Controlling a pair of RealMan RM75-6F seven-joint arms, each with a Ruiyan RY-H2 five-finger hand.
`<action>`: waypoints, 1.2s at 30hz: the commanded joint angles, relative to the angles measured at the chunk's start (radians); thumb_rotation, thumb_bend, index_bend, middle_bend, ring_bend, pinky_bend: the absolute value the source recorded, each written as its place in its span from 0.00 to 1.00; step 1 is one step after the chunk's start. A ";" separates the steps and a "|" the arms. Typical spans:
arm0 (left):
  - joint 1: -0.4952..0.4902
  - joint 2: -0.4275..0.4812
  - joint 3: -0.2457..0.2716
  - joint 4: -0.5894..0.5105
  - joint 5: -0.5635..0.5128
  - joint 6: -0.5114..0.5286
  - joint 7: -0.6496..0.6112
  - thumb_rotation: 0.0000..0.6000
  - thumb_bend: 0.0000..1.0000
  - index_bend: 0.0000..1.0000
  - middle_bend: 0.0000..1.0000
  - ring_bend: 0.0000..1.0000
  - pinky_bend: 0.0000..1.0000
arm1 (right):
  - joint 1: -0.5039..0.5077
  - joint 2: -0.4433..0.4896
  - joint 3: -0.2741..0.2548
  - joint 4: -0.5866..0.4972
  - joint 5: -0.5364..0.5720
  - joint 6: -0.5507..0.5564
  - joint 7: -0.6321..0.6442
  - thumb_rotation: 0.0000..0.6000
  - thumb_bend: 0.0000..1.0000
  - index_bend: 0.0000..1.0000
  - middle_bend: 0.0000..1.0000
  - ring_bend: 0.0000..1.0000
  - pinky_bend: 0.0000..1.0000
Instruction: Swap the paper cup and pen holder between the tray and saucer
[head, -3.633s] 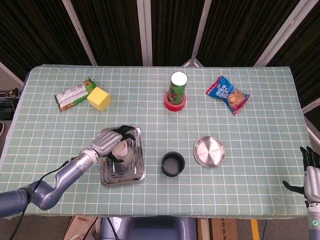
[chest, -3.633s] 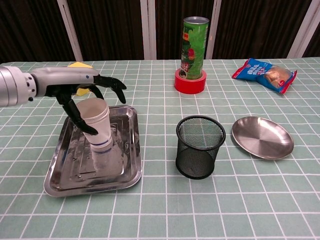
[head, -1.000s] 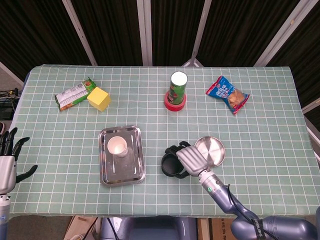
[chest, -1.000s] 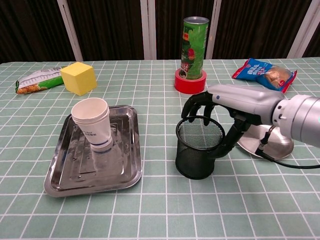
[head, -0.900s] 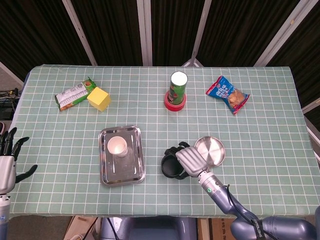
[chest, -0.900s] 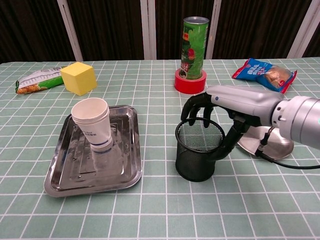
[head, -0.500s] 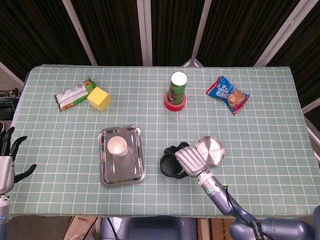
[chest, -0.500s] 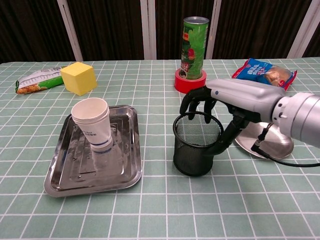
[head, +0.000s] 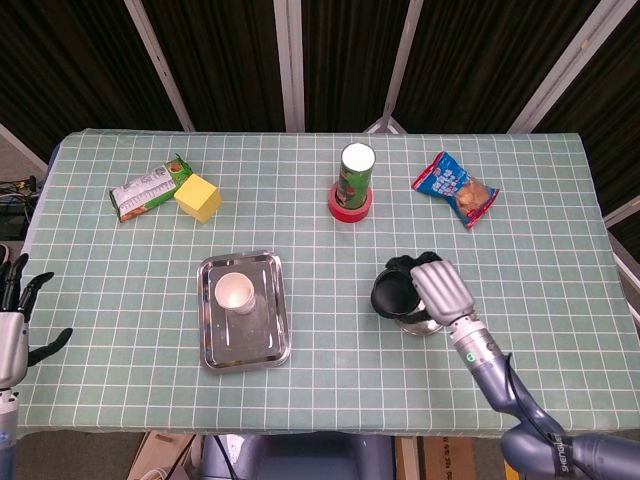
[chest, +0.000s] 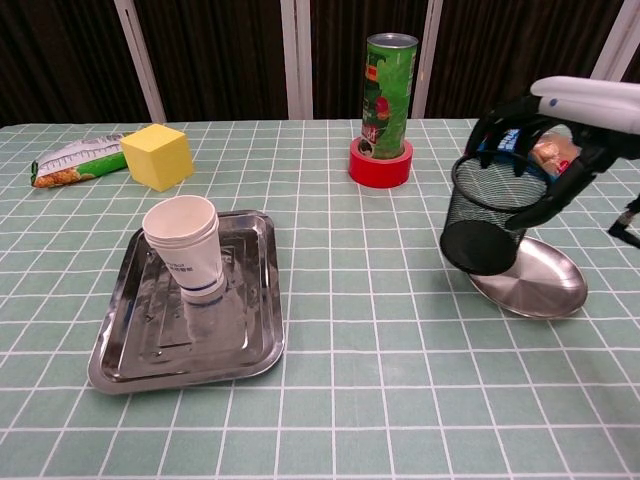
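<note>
In the head view, the right hand (head: 432, 290) holds the pen holder (head: 392, 294) by its rim over the saucer (head: 425, 327); the left hand (head: 14, 320) waits with fingers spread, holding nothing. The paper cup (head: 235, 291) stands in the tray (head: 222, 351).

In the chest view, the fingers (chest: 497, 126) curl around the tilted pen holder (chest: 484, 225). It looks light, stiff mesh; the rim seems a good grip. No writing is readable.

Right hand (chest: 560, 120) gripping tilted pen holder (chest: 485, 212) above saucer (chest: 545, 283).
</note>
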 joint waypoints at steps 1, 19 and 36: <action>0.003 -0.002 -0.001 -0.002 0.003 0.004 0.004 1.00 0.07 0.22 0.00 0.00 0.05 | -0.014 0.038 -0.003 0.042 0.006 -0.029 0.055 1.00 0.17 0.50 0.47 0.50 0.27; 0.008 -0.007 -0.015 -0.001 -0.007 -0.003 0.021 1.00 0.07 0.22 0.00 0.00 0.05 | -0.032 0.023 -0.039 0.178 -0.041 -0.082 0.191 1.00 0.17 0.49 0.47 0.46 0.21; 0.010 -0.014 -0.022 0.003 -0.010 -0.009 0.030 1.00 0.07 0.22 0.00 0.00 0.05 | -0.039 0.032 -0.050 0.162 -0.040 -0.089 0.188 1.00 0.00 0.00 0.04 0.00 0.00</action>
